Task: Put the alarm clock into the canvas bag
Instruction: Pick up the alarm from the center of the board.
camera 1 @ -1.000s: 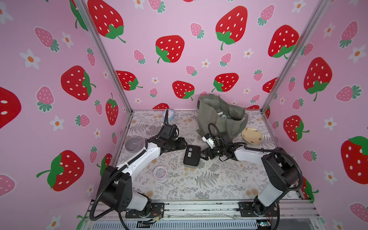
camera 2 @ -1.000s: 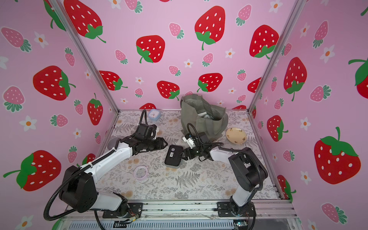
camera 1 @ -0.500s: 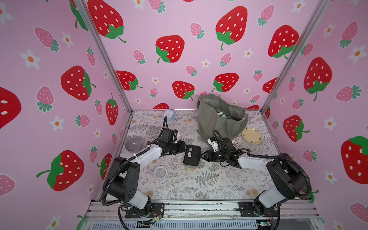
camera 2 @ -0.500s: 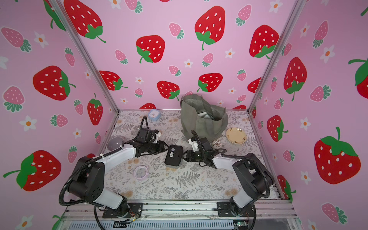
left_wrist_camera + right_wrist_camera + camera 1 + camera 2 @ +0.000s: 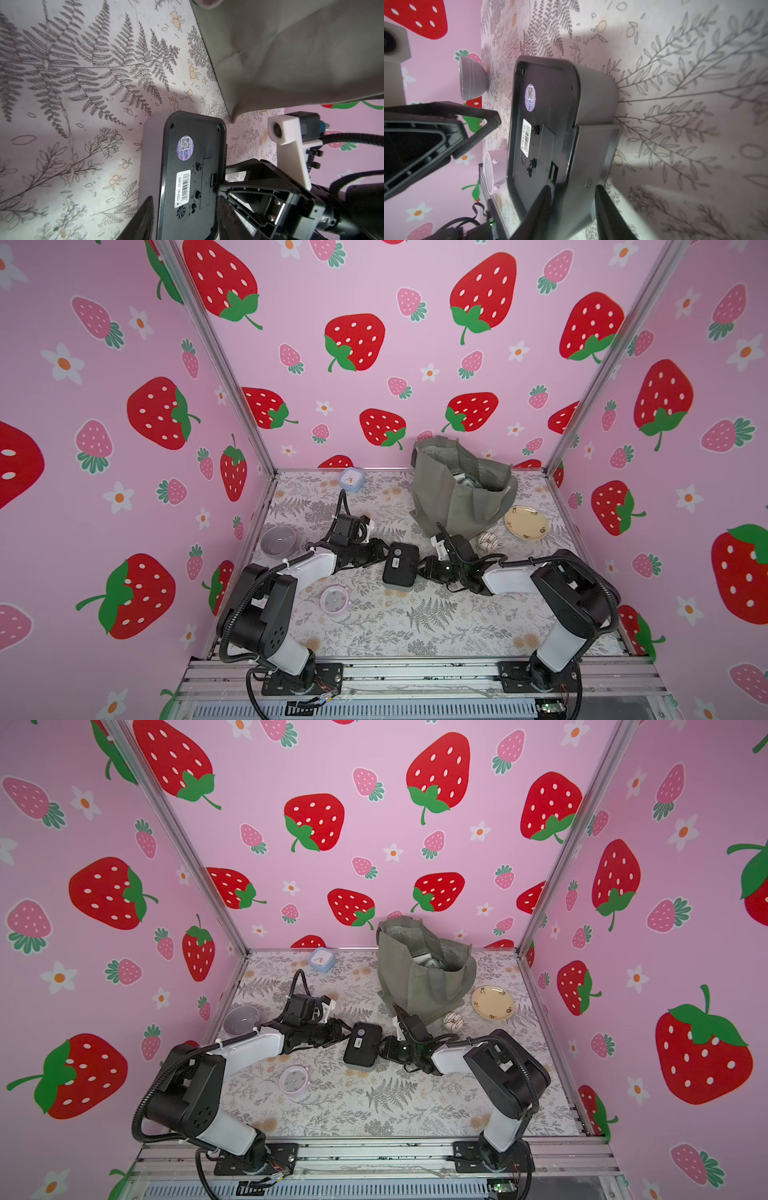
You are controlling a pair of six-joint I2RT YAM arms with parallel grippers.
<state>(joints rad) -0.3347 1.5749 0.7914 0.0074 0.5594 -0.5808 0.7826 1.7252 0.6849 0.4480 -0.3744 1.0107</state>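
The alarm clock (image 5: 400,564) (image 5: 362,1046), dark grey with a black back, lies face down at mid-table. In the left wrist view its labelled back (image 5: 193,158) runs between my left gripper's (image 5: 185,199) fingers, which are part open at its left edge. My left gripper (image 5: 376,554) meets the clock from the left. My right gripper (image 5: 422,568) (image 5: 573,188) reaches it from the right and is closing on the clock's grey side (image 5: 546,108). The canvas bag (image 5: 453,497) (image 5: 419,982) stands open behind the clock, with pale items inside. Its cloth wall (image 5: 291,52) fills part of the left wrist view.
A small blue clock (image 5: 351,480) stands at the back wall. A pink round clock (image 5: 334,600) lies in front of the left arm. A grey bowl (image 5: 277,540) sits at the left edge. A doughnut (image 5: 487,541) and a yellow plate (image 5: 526,522) lie right of the bag.
My left gripper has moved down beside the clock and narrowed. My right gripper is closing on the clock's right side. The clock has stayed in place.
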